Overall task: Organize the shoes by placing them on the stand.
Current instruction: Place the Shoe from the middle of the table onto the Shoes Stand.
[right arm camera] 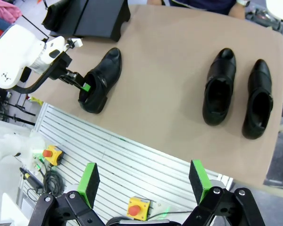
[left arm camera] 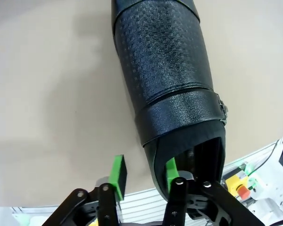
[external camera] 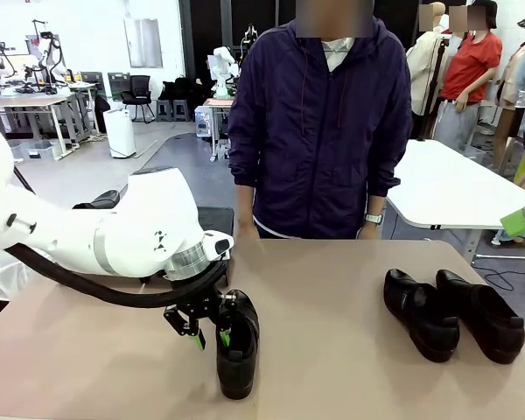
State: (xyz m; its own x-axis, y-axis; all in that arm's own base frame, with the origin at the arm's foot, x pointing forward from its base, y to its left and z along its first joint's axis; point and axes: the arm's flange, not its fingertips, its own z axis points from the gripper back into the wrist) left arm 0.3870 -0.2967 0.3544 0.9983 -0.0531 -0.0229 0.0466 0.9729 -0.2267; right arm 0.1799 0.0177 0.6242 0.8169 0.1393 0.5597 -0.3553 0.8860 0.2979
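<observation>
By my read you're only about a quarter of the way in. The stand (right arm camera: 104, 21) is sitting at the upper left of the right wrist view. What looks like a fourth shoe (right arm camera: 60, 10) is lying on its left end, but the frame edge is cutting it off, so I'm not swearing to it. The other three are sitting on the table (external camera: 332, 289), none of them on the stand.

Your left gripper (external camera: 210, 337) is working on the near shoe (external camera: 238, 350), low and left of centre in the front view. In the left wrist view the jaws are straddling the shoe's side wall at the heel opening. One green pad (left arm camera: 170, 170) is sitting inside the shoe. The outer pad (left arm camera: 118, 175) is hanging outside with a sliver of table showing between it and the leather. So as far as I can see they aren't clamped on it yet, just spread with the wall between them.

Over at the right of the front view, the inner shoe (external camera: 420, 315) and the outer shoe (external camera: 483, 319) are lying just beside each other, well apart from the stand. Your right gripper (right arm camera: 145, 181) is hovering by the table's near edge, jaws released wide and grasping nothing.

What's left, I reckon — pinching and carrying the near shoe over, then the pair.
</observation>
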